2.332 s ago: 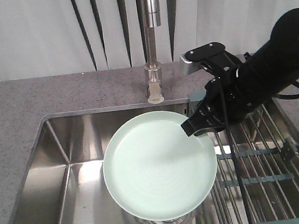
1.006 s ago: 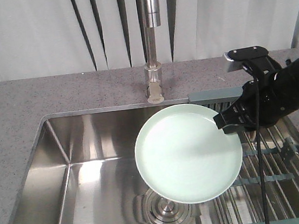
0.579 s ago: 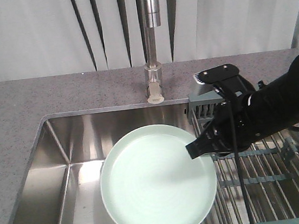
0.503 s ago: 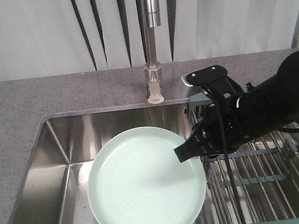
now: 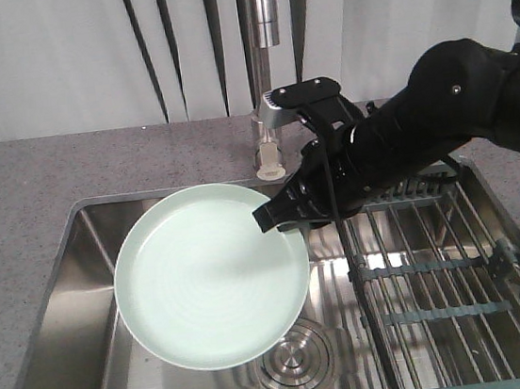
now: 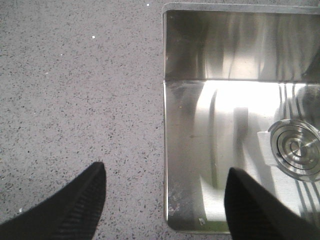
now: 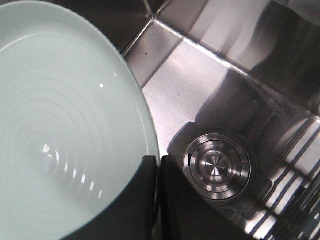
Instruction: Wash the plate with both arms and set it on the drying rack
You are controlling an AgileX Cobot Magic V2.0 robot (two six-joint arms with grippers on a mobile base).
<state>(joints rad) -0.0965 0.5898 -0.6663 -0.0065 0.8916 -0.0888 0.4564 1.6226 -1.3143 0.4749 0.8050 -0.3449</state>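
Right wrist-mounted view puts the right gripper (image 7: 156, 167) at bottom centre, its two black fingers pinched tight on the rim of the round pale mint-green plate (image 7: 60, 125), one on each side of the edge. In the front view that plate (image 5: 208, 277) hangs centre-left, clear of the floor of the stainless steel sink basin (image 5: 82, 368), just left of the round steel drain (image 5: 295, 366) and close to the metal-rod drying rack (image 5: 441, 277) at lower right.

The left gripper (image 6: 165, 200) stands wide open and empty at the bottom of its own view, over the seam between grey speckled countertop (image 6: 75, 100) and basin.

Carrying the plate over the sink looks to be the step in hand. A one-edge pinch on glossy ware is likely to slip, so slow, level motion seems wise, with the left gripper brought in to work the opposite side.

The plate's underside and the depth of the fingers' bite are hidden. No water can be made out under the tall steel faucet (image 5: 263, 61). The left arm lies outside the front view.
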